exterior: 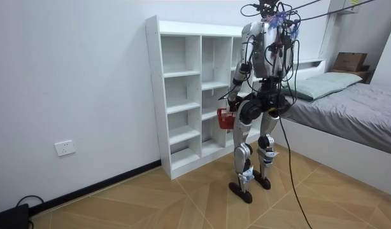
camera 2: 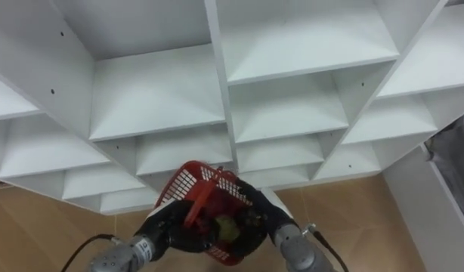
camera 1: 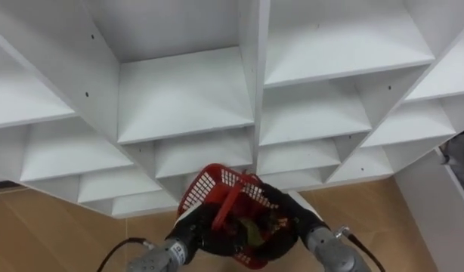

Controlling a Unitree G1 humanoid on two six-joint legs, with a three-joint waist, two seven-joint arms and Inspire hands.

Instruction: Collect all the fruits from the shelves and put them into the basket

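Shows a white closet (camera 1: 183, 98) of smooth, flat boards, matt with a faint sheen, like painted or laminated wood. Before it, a red basket (camera 1: 209, 189) of moulded plastic lattice, slightly glossy along the rim. Left hand (camera 1: 196, 227) and right hand (camera 1: 281, 211) clad in black, dull and matt. Floor (exterior: 183, 203) of pale wood laid in herringbone, smooth and lightly shiny. Wall (exterior: 68, 76) plain white, matt, with a wall socket (exterior: 65, 148) of smooth white plastic. Bed (exterior: 367, 121) covered in soft grey cloth, gently creased. Brown cardboard box (exterior: 350, 62), dull and papery.

White closet (exterior: 155, 95) (open shelves) stands on the wood floor (exterior: 151, 203).
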